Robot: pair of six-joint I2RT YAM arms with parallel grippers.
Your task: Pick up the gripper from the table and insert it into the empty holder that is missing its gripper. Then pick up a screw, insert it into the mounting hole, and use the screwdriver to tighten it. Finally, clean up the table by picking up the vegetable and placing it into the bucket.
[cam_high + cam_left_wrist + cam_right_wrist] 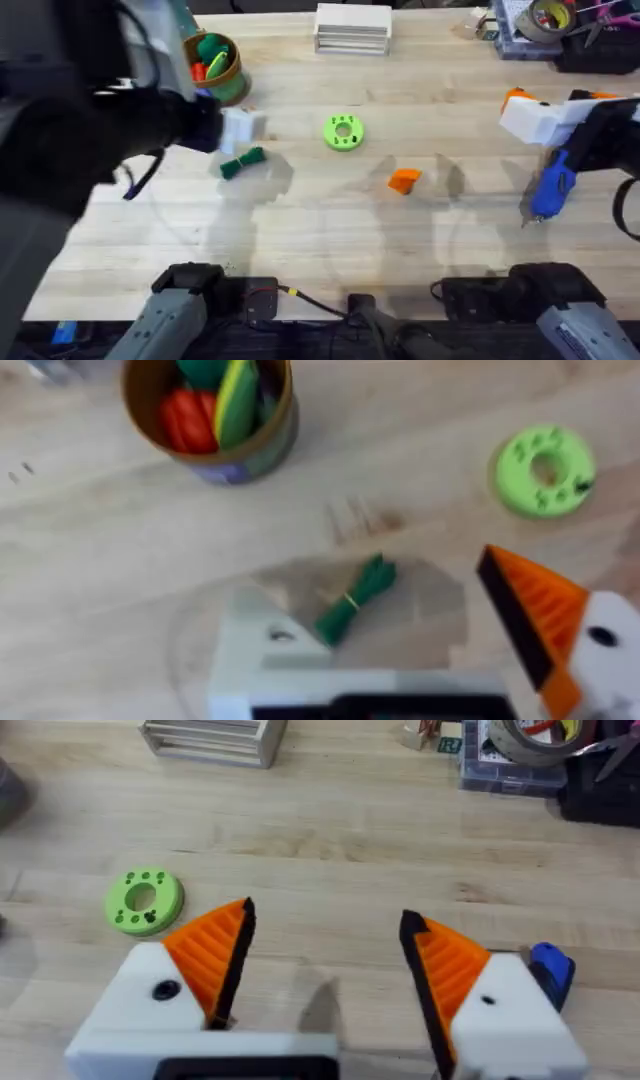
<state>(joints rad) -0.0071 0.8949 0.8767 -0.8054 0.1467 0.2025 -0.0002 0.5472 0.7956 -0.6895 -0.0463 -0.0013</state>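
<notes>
The orange ribbed gripper [404, 180] lies loose on the table right of centre. My left gripper [400, 630] hangs open above the dark green vegetable [355, 600] [242, 163]. One of its fingers is the bare white holder [265, 645] with a mounting hole; the other carries an orange pad. The bucket [215, 65] [210, 410] stands behind it with toy items inside. My right gripper [325, 960] [555, 108] is open and empty at the far right, both orange pads in place. The blue screwdriver [552, 187] [550, 965] lies just beside it. The screw stands in a hole of the lime-green disc.
A lime-green disc with holes [343, 131] [145, 900] sits mid-table. At the back edge stand a white slatted rack [352, 28] and, to its right, a box with a tape roll [548, 18]. The left arm looms large and dark at the left.
</notes>
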